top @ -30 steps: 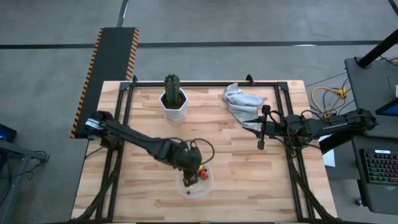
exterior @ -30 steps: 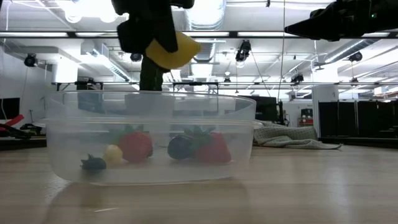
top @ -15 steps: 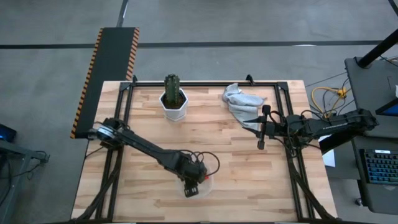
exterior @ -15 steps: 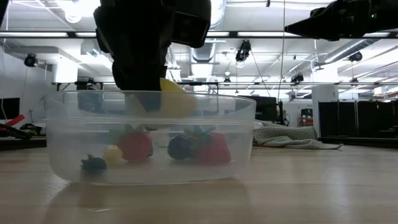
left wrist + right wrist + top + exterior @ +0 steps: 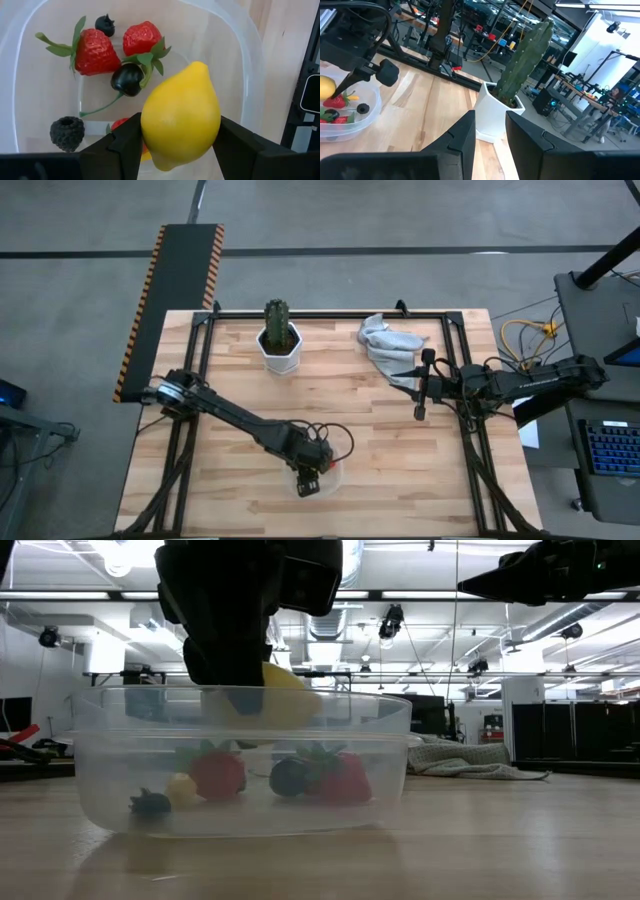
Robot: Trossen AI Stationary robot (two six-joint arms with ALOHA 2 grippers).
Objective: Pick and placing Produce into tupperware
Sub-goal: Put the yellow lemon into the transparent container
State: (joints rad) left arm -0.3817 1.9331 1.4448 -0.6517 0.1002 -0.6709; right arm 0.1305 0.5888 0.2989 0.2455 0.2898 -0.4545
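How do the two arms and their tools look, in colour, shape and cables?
Both arms are dark, nearly black, built of slim jointed segments. The left tool has two broad, flat, matte black fingers. A black cable loops beside the left wrist. The right tool has the same flat dark fingers; its arm is long and thin.

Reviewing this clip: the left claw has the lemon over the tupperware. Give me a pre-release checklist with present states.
1. Lemon gripped between the left claw fingers: ok.
2. Lemon inside the tupperware outline: ok.
3. Lemon below the rim: not ok, only partly.
4. Landing spot free: not ok; strawberries and a dark cherry lie underneath.
5. Right claw well away, near the grey cloth: ok.
6. Tupperware flat on the table: ok.
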